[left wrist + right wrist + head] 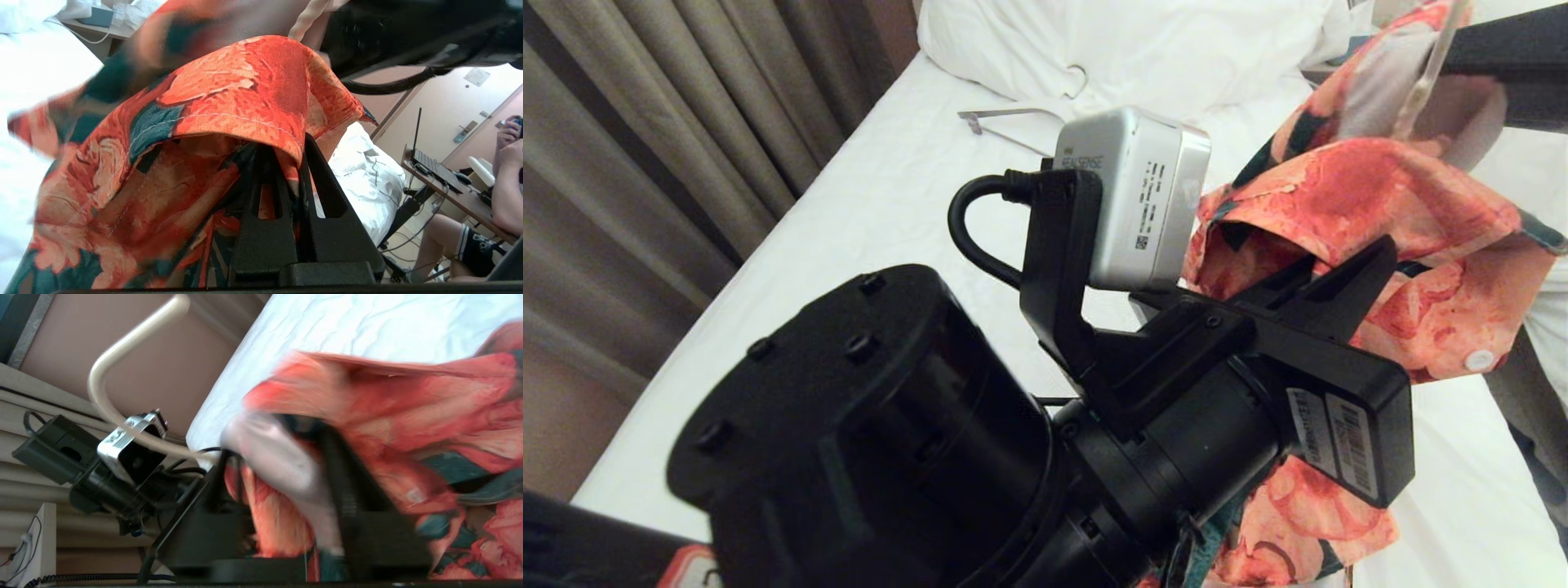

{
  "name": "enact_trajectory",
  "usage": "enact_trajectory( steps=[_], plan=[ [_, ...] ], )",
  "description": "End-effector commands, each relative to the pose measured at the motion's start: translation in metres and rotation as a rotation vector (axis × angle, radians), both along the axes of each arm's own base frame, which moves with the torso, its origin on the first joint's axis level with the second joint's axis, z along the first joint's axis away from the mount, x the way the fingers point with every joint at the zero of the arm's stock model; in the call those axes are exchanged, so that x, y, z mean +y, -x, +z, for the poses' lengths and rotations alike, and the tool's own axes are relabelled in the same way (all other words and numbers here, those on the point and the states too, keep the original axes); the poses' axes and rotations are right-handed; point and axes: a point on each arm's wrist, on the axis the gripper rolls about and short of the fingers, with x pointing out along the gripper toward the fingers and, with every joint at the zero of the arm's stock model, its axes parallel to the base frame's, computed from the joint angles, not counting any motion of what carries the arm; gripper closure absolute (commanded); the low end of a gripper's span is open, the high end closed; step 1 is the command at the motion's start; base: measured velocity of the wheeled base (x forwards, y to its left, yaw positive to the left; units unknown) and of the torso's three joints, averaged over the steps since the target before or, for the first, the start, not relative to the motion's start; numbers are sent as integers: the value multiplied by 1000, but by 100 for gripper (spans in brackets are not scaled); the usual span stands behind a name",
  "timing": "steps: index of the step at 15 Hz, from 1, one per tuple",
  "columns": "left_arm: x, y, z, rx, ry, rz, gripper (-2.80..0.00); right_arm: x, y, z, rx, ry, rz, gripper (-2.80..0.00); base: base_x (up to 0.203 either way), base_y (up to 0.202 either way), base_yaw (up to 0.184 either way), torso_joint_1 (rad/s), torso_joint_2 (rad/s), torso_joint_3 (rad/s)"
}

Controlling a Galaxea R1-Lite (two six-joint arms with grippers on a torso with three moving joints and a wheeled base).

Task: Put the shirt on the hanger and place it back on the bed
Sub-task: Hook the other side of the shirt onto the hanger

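My left arm's black wrist fills the near part of the head view, and past it my left gripper [1327,286] is pressed together on a fold of the shirt [1347,196], pinching the flowered cloth between its two black fingers [282,196]. The shirt is bunched and held up off the bed [849,212], with the white sheet showing beneath and beside it.

The hanger [122,355] is up beside my right gripper [286,486], its cream hook curving away toward my left arm and its twisted neck [304,20] rising just above the shirt's top edge. My right fingers look parted, with shirt cloth and a pale blurred patch lying between them; I think they are loosening rather than gripping, but the blur leaves me unsure whether they hold anything.

What matters next: the hanger's neck sits above and to the right of my left pinch, its body running down into the cloth, so my right arm is the nearer one to it. A second, thinner hanger [1021,114] lies well apart near the pillow [1127,41].
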Motion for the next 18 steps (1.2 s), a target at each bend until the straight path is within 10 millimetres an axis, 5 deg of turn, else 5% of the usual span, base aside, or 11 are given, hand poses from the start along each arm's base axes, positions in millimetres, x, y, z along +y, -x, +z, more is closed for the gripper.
enact_trajectory(
  steps=[1, 12, 13, 14, 18],
  plan=[
    [1, 0, 1, -2, 9, 2, 0, -1, 3, 1, -2, -4, 3, -280, 0, 0, 0, 0, 0, 0],
    [2, -1, 4, -14, 28, 9, 0, -4, 7, 4, -6, -5, -6, -280, 0, 0, 0, 0, 0, 0],
    [2, -1, 3, -14, 27, 9, 0, -5, 8, 8, -18, -12, -11, -100, 0, 0, 0, 0, 0, 0],
    [2, -1, 3, -14, 27, 9, 0, -5, 9, 13, -33, -21, -18, 0, 0, 0, 0, 0, 0, 0],
    [1, -2, 5, -14, 31, 12, 0, 3, -5, 20, 6, 4, -28, 0, 0, 0, 0, 0, 0, 0]
  ],
)
